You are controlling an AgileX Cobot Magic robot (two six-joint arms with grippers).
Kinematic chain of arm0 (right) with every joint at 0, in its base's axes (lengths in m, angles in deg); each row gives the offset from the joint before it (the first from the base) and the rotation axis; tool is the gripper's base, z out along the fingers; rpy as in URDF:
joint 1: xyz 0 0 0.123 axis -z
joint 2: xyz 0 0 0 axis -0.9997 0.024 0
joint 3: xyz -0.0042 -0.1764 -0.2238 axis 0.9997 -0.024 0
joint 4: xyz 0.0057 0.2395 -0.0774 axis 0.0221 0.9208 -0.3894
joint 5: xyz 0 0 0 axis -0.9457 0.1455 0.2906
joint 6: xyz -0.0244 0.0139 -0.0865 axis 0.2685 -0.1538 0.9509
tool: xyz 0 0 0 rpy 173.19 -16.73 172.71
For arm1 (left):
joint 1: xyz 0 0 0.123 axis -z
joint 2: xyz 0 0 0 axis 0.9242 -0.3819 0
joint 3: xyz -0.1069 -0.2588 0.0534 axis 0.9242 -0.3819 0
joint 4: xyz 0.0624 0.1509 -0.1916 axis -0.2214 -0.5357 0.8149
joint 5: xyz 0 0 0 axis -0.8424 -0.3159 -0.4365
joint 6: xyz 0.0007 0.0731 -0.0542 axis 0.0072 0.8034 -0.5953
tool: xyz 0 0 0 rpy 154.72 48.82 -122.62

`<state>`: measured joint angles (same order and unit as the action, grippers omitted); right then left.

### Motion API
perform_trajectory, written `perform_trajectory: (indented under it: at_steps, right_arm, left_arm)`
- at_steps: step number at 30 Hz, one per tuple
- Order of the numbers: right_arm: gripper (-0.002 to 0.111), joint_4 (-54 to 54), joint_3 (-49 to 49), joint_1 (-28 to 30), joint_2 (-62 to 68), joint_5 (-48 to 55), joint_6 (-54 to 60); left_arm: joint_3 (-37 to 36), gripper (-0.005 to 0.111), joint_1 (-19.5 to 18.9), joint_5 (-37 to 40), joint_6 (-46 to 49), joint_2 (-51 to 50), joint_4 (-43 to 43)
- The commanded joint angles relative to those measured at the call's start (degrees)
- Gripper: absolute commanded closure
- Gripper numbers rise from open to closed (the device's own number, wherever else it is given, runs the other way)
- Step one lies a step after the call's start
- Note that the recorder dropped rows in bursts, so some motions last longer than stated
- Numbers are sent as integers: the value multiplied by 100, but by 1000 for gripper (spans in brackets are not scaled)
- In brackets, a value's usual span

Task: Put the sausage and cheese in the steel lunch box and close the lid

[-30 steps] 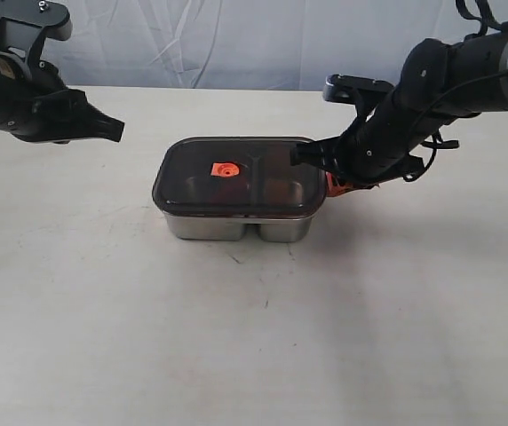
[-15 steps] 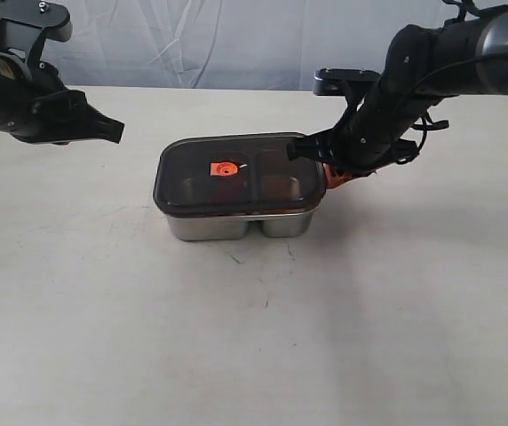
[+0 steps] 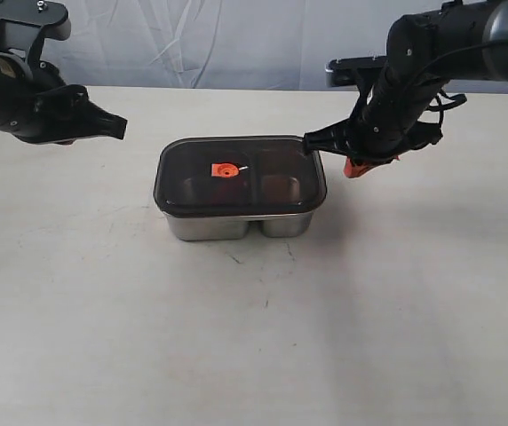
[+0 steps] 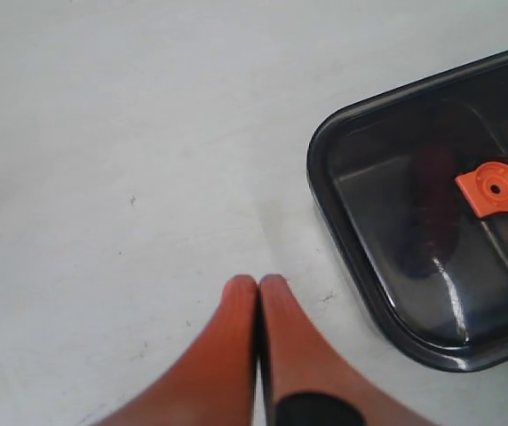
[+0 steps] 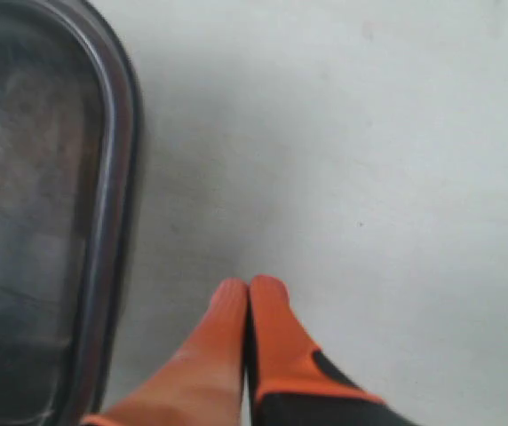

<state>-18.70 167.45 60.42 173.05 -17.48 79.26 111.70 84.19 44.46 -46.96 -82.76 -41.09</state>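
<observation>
Right gripper (image 3: 353, 167), fingers pressed together on nothing, hangs just beside the steel lunch box (image 3: 236, 227), which sits on the table (image 3: 236, 355); left gripper (image 3: 117, 126), likewise closed and empty, hovers well apart. A sideways brush could slide the box or skew the lid (image 3: 241, 177). Dark and translucent, the lid lies flat over the box, orange valve (image 3: 225, 169) central, contents barely discernible.

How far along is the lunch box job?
Done: the lid sits on the box, apparently flush. A dim reddish shape beneath looks like the sausage; the cheese I can't make out. In hand: nothing. The right gripper, beside the lid's end, and the left gripper, farther off, are shut and empty. Left: perhaps only checking the seal.
</observation>
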Motion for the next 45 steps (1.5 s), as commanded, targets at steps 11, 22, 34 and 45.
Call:
perform_trajectory:
  at_steps: [11,22,34,45]
  right_arm:
    - [108,1887,237,10,-339,-348,1361]
    - [108,2489,258,10,109,-603,1748]
    - [108,2530,447,10,648,-1146,1772]
    - [108,2519,950,10,1224,-297,1711]
  left_arm:
    - [372,106,131,-161,2761,-893,3052]
    - [664,106,131,214,3750,-1473,4024]
    - [664,106,131,636,3911,-2036,4013]
    - [667,106,131,636,3911,-2319,4002]
